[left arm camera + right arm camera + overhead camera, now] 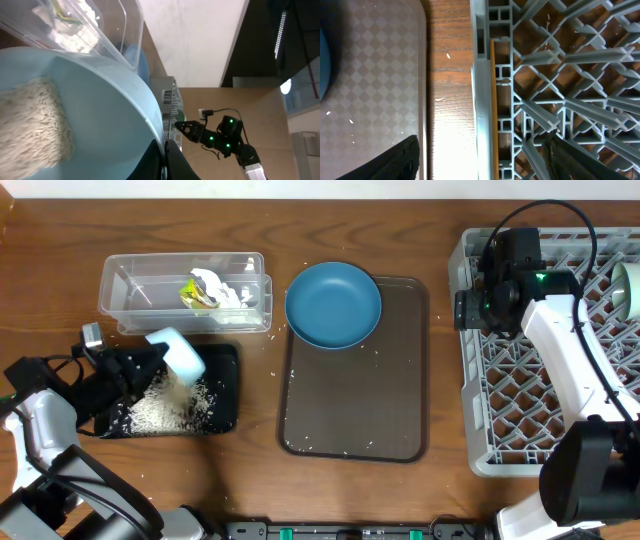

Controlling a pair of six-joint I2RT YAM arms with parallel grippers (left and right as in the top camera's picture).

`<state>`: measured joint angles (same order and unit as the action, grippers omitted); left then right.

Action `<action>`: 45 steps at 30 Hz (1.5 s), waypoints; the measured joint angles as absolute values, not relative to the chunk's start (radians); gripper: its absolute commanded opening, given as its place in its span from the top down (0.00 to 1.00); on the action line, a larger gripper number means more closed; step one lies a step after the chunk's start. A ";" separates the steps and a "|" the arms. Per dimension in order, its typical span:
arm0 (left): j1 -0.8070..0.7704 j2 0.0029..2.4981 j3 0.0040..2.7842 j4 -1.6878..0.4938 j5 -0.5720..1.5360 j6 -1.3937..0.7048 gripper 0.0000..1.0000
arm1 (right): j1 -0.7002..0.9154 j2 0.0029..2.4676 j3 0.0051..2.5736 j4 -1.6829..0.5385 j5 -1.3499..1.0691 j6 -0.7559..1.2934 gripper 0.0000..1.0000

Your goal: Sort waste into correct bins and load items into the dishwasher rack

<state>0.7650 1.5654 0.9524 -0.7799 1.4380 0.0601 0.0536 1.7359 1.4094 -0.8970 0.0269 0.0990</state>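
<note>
The pale blue bowl hung tipped on its side over the far edge of the black tray, mouth down towards it, with a heap of white rice spread across the tray floor beneath and more rice clinging to the bowl's inside wall in the left wrist view. The left hand was clamped tight on the bowl's rim. To my eye the step was emptying scraps, and doing it well would mean tilting further and holding the mouth low and inside the tray's edges, since stray grains already lay on the counter beside it. A short pause or a gentle shake would likely free what clung, and the grip on the rim needed to stay firm so the smooth bowl did not swing. Just behind sat the clear tub holding crumpled tissue and a yellow-green wrapper. Further along, the dark blue plate rested on the far corner of the brown serving tray, itself flecked with grains. Over the grey dishwasher rack the right hand hovered with its fingers apart and empty, above what looked like the wooden chopstick lying along the rack's edge; a mint-green bowl showed at the far side.
</note>
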 measured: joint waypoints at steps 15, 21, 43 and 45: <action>0.765 1.565 0.952 -0.781 1.538 -0.158 0.94 | 0.054 1.736 1.409 -0.899 0.027 0.099 0.23; 0.765 1.565 0.952 -0.781 1.543 -0.187 0.94 | 0.054 1.736 1.409 -0.899 0.027 0.099 0.22; 0.765 1.565 0.951 -0.753 1.478 -0.133 0.94 | 0.054 1.736 1.409 -0.901 0.027 0.099 0.23; 0.765 1.565 0.951 -0.752 1.463 -0.131 0.94 | 0.054 1.736 1.409 -0.900 0.027 0.099 0.23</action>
